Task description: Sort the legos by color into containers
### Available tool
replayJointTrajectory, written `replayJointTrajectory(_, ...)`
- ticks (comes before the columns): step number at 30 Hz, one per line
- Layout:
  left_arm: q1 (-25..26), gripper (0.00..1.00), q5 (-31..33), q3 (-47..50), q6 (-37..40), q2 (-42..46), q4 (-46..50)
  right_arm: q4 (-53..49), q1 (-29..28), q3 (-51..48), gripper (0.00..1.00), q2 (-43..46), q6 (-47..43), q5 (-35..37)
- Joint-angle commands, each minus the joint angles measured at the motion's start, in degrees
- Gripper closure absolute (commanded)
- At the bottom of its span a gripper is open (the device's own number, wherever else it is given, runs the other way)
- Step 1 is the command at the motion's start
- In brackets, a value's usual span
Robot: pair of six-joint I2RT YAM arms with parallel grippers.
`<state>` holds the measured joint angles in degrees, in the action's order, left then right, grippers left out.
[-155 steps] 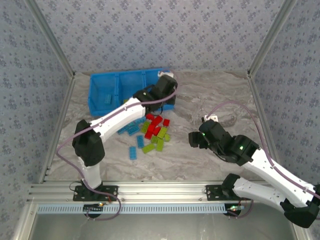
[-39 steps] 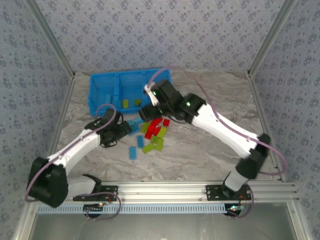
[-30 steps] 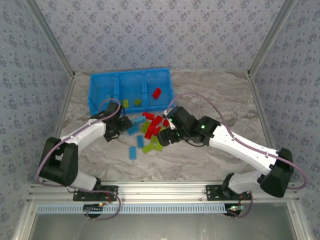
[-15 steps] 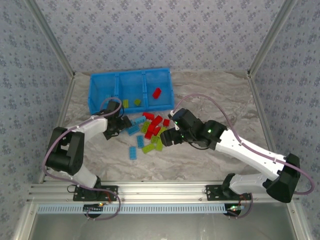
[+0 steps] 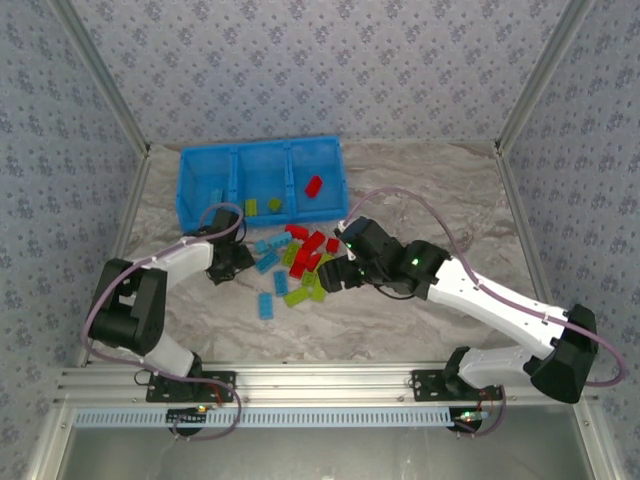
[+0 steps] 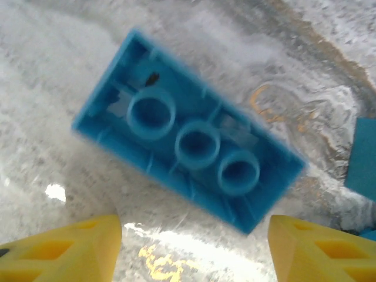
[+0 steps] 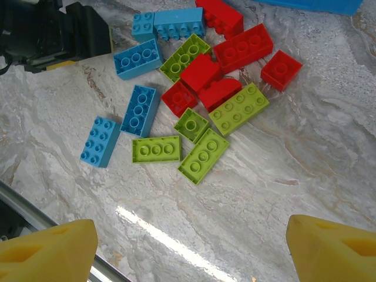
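A loose pile of legos lies mid-table: red bricks, lime green bricks and light blue bricks. My left gripper is open at the pile's left edge. It is just short of an upside-down light blue brick that lies beyond its yellow fingertips. My right gripper hangs open and empty above bare table, on the near side of two green bricks. In the blue tray, the left compartment holds a light blue brick. Green bricks lie in the middle and a red brick on the right.
The left gripper's black body sits close to the blue bricks at the pile's edge. The metal frame rail runs along the near table edge, and patterned walls enclose the other sides.
My right gripper moved a little left and hangs by the pile. My left gripper moved in low toward the blue brick.
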<state>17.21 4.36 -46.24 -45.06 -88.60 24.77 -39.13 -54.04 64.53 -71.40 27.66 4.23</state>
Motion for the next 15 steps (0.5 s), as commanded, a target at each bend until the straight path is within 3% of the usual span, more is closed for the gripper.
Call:
replayJointTrajectory(1, -0.7, 0.38, 1.1, 0.7, 1.0, 1.3, 1.4, -0.2, -0.7, 2.1, 0.14, -0.7, 0.7, 0.1)
replayJointTrajectory(4, -1.2, 0.37, 0.6, -0.2, 1.5, 1.0, 2.1, -0.6, -1.2, 2.6, 0.14, -0.7, 0.6, 0.4)
replayJointTrajectory(8, -1.2, 0.05, 2.9, -0.4, -0.7, 4.6, 2.4, -0.8, -1.5, 2.6, 0.14, -0.8, 0.9, 0.9)
replayJointTrajectory(9, -1.3, 0.01, 4.2, -0.4, -1.4, 5.4, 2.4, -0.7, -1.6, 2.6, 0.14, -0.8, 0.8, 0.9)
replayJointTrajectory(15, -3.5, 0.01, 5.8, -6.7, -0.1, 1.1, 4.8, -0.7, -1.8, 3.1, 0.14, -1.1, 0.4, 1.2)
